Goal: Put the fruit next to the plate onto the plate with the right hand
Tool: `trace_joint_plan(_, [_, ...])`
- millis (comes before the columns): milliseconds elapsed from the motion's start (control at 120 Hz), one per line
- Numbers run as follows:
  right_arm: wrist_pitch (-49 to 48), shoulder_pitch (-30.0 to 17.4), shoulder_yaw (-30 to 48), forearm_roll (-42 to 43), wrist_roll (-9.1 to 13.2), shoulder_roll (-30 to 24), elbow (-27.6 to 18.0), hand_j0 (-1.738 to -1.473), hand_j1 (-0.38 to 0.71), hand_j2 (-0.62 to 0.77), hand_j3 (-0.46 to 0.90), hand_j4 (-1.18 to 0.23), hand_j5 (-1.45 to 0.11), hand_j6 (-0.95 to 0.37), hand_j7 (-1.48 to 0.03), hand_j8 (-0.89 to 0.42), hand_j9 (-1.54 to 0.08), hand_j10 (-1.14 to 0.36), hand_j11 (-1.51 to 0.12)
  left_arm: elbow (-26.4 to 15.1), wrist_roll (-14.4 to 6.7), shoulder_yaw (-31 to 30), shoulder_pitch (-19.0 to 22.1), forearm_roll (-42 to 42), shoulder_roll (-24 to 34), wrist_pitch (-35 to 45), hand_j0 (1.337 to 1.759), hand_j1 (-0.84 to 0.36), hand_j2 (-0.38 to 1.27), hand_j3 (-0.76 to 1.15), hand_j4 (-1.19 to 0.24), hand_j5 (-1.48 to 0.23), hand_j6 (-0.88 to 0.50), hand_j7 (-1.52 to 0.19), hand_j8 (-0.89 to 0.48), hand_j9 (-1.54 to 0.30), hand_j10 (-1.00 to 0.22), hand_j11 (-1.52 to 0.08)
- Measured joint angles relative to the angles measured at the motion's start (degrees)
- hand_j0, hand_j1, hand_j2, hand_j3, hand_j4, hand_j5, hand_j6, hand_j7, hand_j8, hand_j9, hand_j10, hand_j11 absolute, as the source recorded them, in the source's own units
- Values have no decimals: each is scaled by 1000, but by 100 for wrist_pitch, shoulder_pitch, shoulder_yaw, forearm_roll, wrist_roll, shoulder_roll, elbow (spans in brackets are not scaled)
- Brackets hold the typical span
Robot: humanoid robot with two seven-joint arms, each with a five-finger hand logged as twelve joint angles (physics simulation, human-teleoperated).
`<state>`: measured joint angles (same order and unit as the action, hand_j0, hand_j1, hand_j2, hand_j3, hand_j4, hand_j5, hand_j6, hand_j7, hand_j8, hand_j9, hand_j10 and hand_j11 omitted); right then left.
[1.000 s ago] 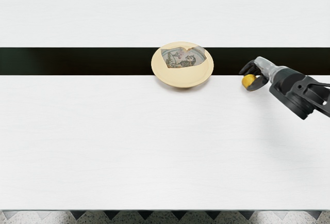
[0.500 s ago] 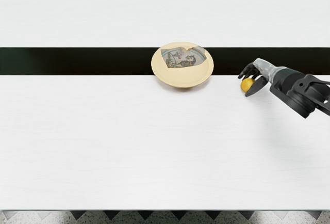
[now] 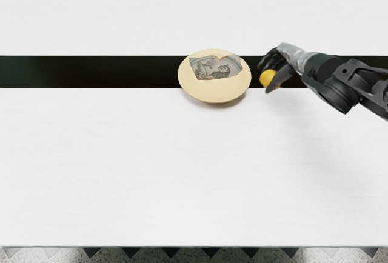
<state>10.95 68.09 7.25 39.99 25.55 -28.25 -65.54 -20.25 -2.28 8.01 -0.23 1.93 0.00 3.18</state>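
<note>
A round cream plate (image 3: 214, 91) with a picture in its well lies at the table's middle, across the dark gap. My right hand (image 3: 271, 69) comes in from the right edge, and its dark fingers are curled on a small yellow-orange fruit (image 3: 267, 78). The fruit is held a short way to the right of the plate's rim, above the edge of the dark gap. The fingers hide part of the fruit. The left arm does not show.
A black band (image 3: 91, 71) runs across the table from left to right behind the near white surface (image 3: 182, 166). Beyond it lies another white surface (image 3: 182, 20).
The right hand has lifted the fruit from the near white surface and carried it left and up, toward the plate.
</note>
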Motion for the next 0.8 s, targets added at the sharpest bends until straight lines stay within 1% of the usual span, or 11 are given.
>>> trace_joint_plan(42, [-4,41,28,-6,1,88,12,-1658,283,426,1,-661,-899,-593,-877,-435,-891,-612,-884,-1,0,0,3,0,0,0,1658,326,4,0,-19,-25,-19,-25,-19,-25,-19,-25])
trace_joint_plan(233, [-15,152,89,-21,2,617,195,-1658,318,493,0,-658,-909,-583,-879,-421,-890,-600,-880,-2,0,-1,-3,0,0,-1,1658,326,3,0,-19,-25,-19,-25,-19,-25,-19,-25])
trace_joint_plan(317, [-8,163,96,-24,2,815,231,-1658,319,493,1,-655,-915,-576,-880,-421,-893,-595,-883,-1,0,-1,-4,0,0,-1,1658,326,3,0,-19,-24,-19,-24,-19,-24,-19,-24])
trace_joint_plan(408, [-9,168,94,-28,4,1094,368,-1658,318,503,1,-651,-921,-578,-880,-418,-896,-596,-884,-1,0,-1,-4,0,0,-1,1658,326,3,0,-19,-24,-19,-24,-19,-24,-19,-24])
trace_joint_plan(433, [-8,175,94,-28,4,1154,396,-1658,328,532,1,-644,-915,-580,-872,-420,-889,-596,-877,-1,0,-1,-3,0,0,-1,1658,326,3,0,-19,-24,-19,-24,-19,-24,-19,-24])
trace_joint_plan(442, [-5,180,94,-26,3,1171,404,-1658,324,511,1,-637,-907,-573,-863,-424,-881,-591,-869,-1,0,-1,-3,0,0,-1,1658,326,3,0,-19,-24,-19,-24,-19,-24,-19,-24])
trace_joint_plan(525, [155,215,188,16,-7,1328,469,-1658,113,341,0,-437,-620,-395,-591,-295,-603,-406,-595,-1,0,-1,4,0,0,-1,1658,326,3,0,-19,-24,-19,-24,-19,-24,-19,-24])
trace_joint_plan(600, [48,232,310,18,-18,1364,493,-1658,-30,237,0,-303,-430,-274,-409,-205,-418,-282,-412,-2,0,-1,5,0,0,0,1658,326,3,0,-19,-24,-19,-24,-19,-24,-19,-24])
trace_joint_plan(692, [-819,209,772,6,-41,1308,502,-1658,-146,152,0,-194,-274,-175,-261,-131,-267,-180,-263,-2,0,-1,5,0,0,-1,1658,326,3,0,-19,-24,-19,-25,-19,-25,-19,-25])
trace_joint_plan(800, [-2242,182,1451,-44,-75,1303,494,-1658,-230,90,0,-114,-161,-104,-154,-78,-157,-106,-155,-1,0,0,5,0,0,0,1658,326,4,0,-19,-25,-19,-25,-19,-25,-19,-25])
